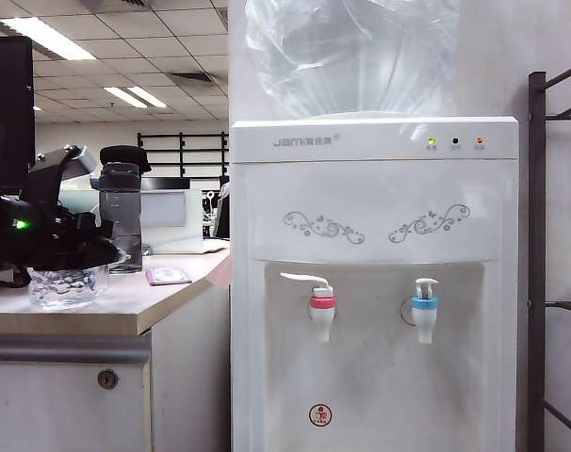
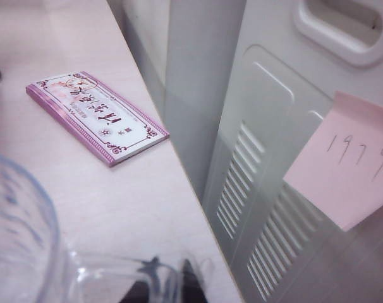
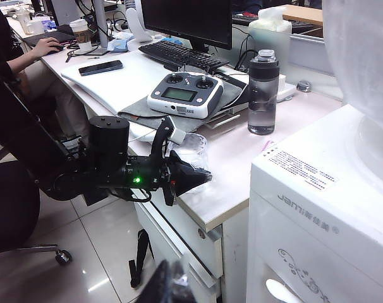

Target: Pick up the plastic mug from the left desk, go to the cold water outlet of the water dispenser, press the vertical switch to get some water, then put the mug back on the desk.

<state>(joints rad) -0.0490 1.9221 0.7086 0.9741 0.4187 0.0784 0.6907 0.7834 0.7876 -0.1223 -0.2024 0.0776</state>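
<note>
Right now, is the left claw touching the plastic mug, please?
Touching: in the left wrist view the left claw pinches the plastic mug's clear handle; right claw hangs shut by the water dispenser.

On the left desk [image 1: 163,306], the black left gripper [image 1: 105,254] sits low over the plastic mug [image 1: 67,286] at the desk's near edge, its jaws hidden. A smoky-grey bottle [image 1: 122,215] stands just behind, a small pink booklet [image 1: 169,275] near it. Beside the desk rises the water dispenser [image 1: 375,202], its cold water outlet [image 1: 424,311] right of the red-collared tap [image 1: 321,309]. The right gripper is out of sight.
</note>
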